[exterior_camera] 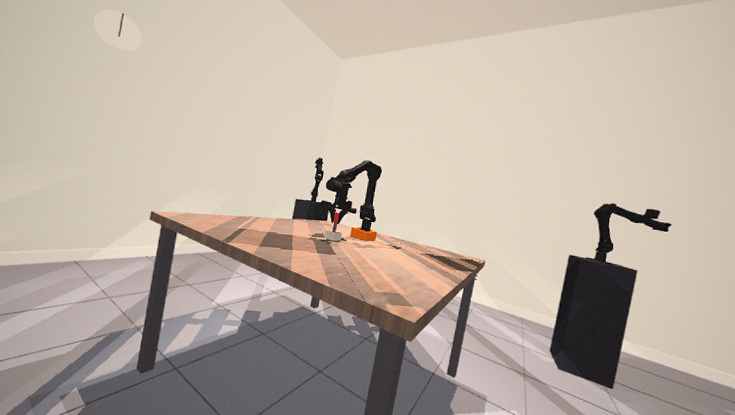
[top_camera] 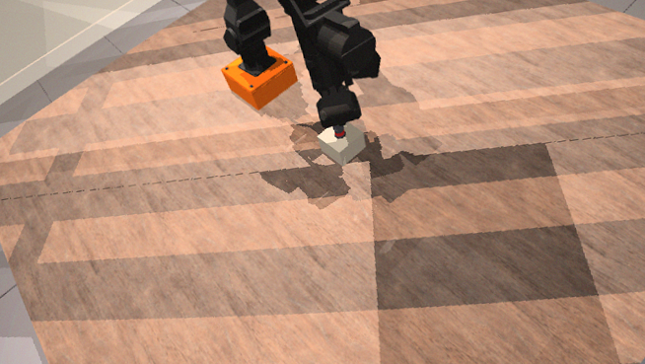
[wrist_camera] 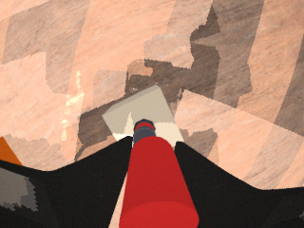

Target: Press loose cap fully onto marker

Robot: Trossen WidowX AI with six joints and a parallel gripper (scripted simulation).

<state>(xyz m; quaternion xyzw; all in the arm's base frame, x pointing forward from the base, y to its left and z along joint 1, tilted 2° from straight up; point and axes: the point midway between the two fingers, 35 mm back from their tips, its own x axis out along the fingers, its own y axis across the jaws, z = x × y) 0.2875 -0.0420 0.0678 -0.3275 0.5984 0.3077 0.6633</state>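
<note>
My gripper (top_camera: 339,119) (exterior_camera: 338,213) (wrist_camera: 154,144) is shut on the red cap (top_camera: 340,131) (exterior_camera: 335,219) (wrist_camera: 156,198) and holds it upright, directly over the holder block. The pale grey holder block (top_camera: 347,146) (exterior_camera: 333,236) (wrist_camera: 150,105) sits on the wooden table (top_camera: 203,296) (exterior_camera: 365,277). In the wrist view the dark marker (wrist_camera: 144,129) pokes out just below the cap's lower end, in line with it. The cap's lower end is on the marker's top; how far down it sits I cannot tell.
The arm's orange base (top_camera: 260,80) (exterior_camera: 363,234) (wrist_camera: 8,152) is fixed to the table just behind and left of the block. Off the table, a second arm stands on a black pedestal (exterior_camera: 592,315) at the right, and another pedestal (exterior_camera: 307,208) stands behind.
</note>
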